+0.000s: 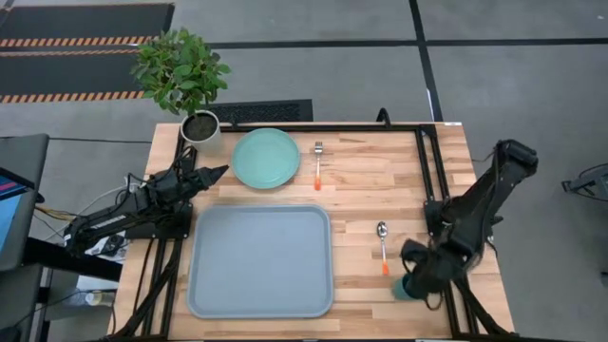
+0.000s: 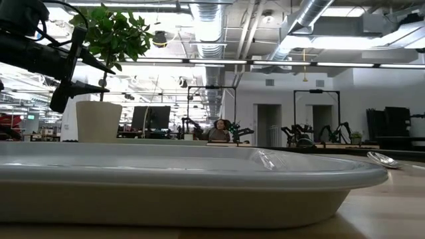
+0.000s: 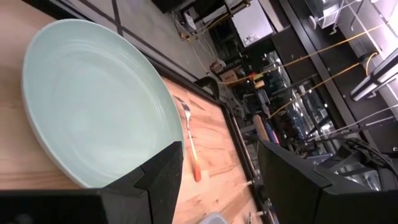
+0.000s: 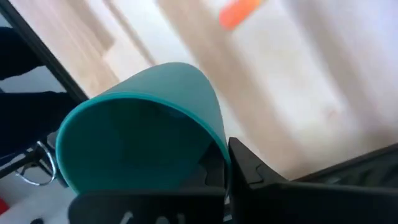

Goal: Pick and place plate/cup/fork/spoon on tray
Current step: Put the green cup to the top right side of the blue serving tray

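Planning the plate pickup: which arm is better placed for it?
Left. The left gripper hovers open beside the plate; the right gripper is busy holding the cup.

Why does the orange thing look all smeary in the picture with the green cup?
In the right wrist view, the dark teal-green round cup sits close to the lens and fairly sharp, while the orange handle tip behind it is blurred. In the high view, that small silver metal spoon looks crisp.
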`<act>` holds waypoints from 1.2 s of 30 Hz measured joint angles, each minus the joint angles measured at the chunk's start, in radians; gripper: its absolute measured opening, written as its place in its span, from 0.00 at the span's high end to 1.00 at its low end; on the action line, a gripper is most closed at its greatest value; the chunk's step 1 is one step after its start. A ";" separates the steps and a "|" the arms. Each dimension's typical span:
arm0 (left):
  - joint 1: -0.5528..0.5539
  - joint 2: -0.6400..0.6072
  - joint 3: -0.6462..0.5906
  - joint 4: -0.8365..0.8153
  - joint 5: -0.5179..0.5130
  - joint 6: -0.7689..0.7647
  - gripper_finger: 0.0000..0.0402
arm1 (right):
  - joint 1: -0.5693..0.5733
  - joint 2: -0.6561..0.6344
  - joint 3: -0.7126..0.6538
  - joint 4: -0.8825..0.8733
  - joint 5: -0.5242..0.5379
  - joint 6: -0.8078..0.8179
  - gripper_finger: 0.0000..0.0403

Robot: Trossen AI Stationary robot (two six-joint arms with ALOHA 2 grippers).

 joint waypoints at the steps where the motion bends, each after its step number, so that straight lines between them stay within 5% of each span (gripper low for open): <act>1: 0.000 0.000 0.000 0.000 0.000 0.002 0.51 | -0.034 -0.022 0.000 -0.026 0.002 -0.040 0.99; 11: 0.000 0.000 0.000 0.000 0.006 0.017 0.51 | -0.502 -0.133 0.000 -0.207 0.005 -0.558 0.99; 21: 0.000 0.000 -0.002 0.021 0.040 -0.008 0.51 | -0.970 0.016 0.067 -0.130 -0.001 -1.049 0.98; 36: 0.000 0.000 -0.003 0.030 0.082 -0.043 0.51 | -1.163 0.459 0.408 -0.076 0.110 -1.500 0.97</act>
